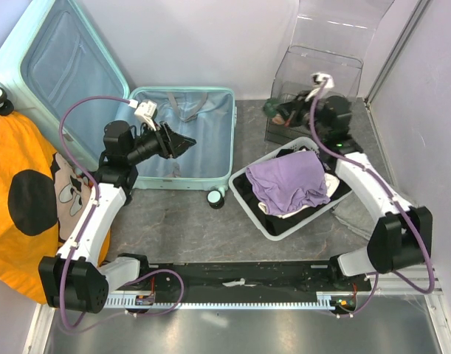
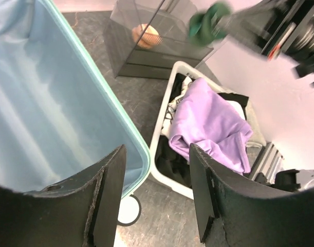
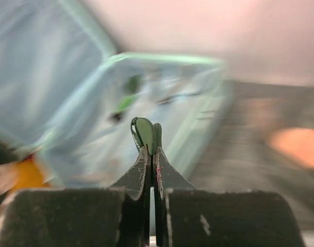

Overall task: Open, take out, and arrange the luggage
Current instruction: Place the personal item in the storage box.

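The luggage (image 1: 184,133) is a mint hard-shell suitcase lying open, its pale blue lined base (image 2: 49,118) flat and its lid (image 1: 63,63) leaning against the back wall. My left gripper (image 1: 187,142) hovers over the base's right part, open and empty; in the left wrist view it (image 2: 157,154) frames the suitcase rim and the floor. My right gripper (image 1: 283,112) is at the front of the clear plastic box (image 1: 314,92), shut (image 3: 151,149) on a small dark green item (image 3: 145,133). That green item (image 2: 210,23) also shows in the left wrist view.
A white mesh basket (image 1: 249,193) holding a purple cloth (image 1: 288,181) and dark clothes sits right of the suitcase. An orange object (image 2: 145,35) lies inside the clear box. A big orange cushion with a black-and-white cartoon face (image 1: 18,192) fills the left side. A suitcase wheel (image 1: 216,199) sticks out.
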You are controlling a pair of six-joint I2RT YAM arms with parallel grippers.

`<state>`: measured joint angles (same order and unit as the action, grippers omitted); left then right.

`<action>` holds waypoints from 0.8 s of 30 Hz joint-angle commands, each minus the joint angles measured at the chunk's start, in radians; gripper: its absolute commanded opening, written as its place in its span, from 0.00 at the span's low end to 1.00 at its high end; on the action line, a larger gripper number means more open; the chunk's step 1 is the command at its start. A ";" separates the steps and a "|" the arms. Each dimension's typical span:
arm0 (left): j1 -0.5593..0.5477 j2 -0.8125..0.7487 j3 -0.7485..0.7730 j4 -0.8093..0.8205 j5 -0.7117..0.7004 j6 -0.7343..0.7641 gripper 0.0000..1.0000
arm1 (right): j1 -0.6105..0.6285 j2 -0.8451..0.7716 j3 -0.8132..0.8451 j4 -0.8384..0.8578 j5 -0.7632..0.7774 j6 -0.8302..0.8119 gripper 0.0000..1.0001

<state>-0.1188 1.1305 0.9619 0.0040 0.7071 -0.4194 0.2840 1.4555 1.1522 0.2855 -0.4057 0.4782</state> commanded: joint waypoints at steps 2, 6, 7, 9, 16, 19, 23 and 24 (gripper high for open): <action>0.004 -0.028 0.029 -0.033 -0.046 0.074 0.60 | -0.120 -0.040 0.116 -0.259 0.310 -0.206 0.00; 0.004 -0.034 0.028 -0.041 -0.063 0.085 0.61 | -0.128 0.043 0.205 -0.371 0.447 -0.299 0.00; 0.004 -0.035 0.028 -0.044 -0.066 0.088 0.61 | -0.135 0.061 0.221 -0.379 0.449 -0.308 0.00; 0.004 -0.037 0.028 -0.050 -0.073 0.093 0.61 | -0.154 0.130 0.274 -0.407 0.444 -0.314 0.00; 0.004 -0.023 0.029 -0.050 -0.060 0.087 0.61 | -0.180 0.347 0.432 -0.473 0.424 -0.377 0.00; 0.004 -0.017 0.028 -0.050 -0.058 0.087 0.61 | -0.203 0.396 0.500 -0.505 0.355 -0.366 0.00; 0.004 -0.005 0.031 -0.052 -0.051 0.083 0.61 | -0.229 0.425 0.530 -0.535 0.291 -0.345 0.00; 0.004 -0.003 0.029 -0.053 -0.051 0.082 0.61 | -0.236 0.428 0.529 -0.537 0.272 -0.327 0.00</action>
<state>-0.1192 1.1236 0.9619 -0.0586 0.6544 -0.3725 0.0757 1.8851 1.6047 -0.2375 -0.0410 0.1329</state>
